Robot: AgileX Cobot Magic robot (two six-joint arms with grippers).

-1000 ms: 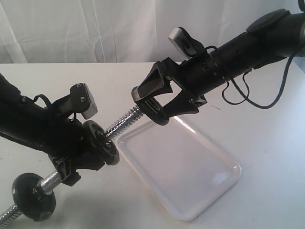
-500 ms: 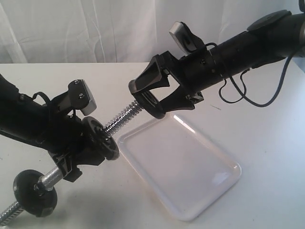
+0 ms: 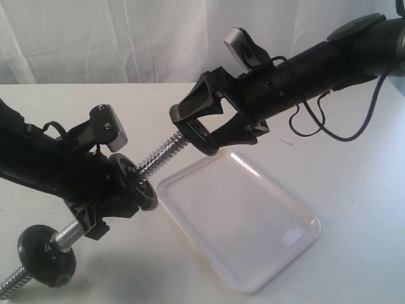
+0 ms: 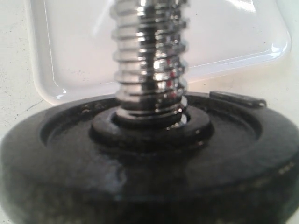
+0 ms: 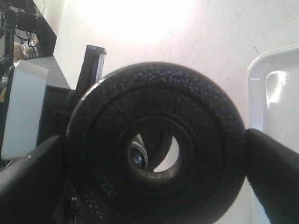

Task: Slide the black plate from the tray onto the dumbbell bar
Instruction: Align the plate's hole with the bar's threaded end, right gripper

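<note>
The left arm (image 3: 31, 161) comes in low from the left side. Its left claw (image 3: 101, 206) is closed around the dumbbell bar (image 3: 161, 154), and the wrist camera (image 3: 111, 133) sits just above the claw. The right arm (image 3: 329, 60) reaches in from the upper right and slopes down toward its claw. The right claw (image 3: 199, 130) hangs in the air with its jaws set wide. Its fingers (image 5: 275, 179) press on opposite edges of the black plate (image 5: 196, 116). The two claws face each other, near but apart.

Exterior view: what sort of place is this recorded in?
Probably a staged lab bench, not a gym: a plain white tabletop, a white draped curtain behind, and a glossy white plastic tray and chrome threaded dumbbell bar as props.
</note>
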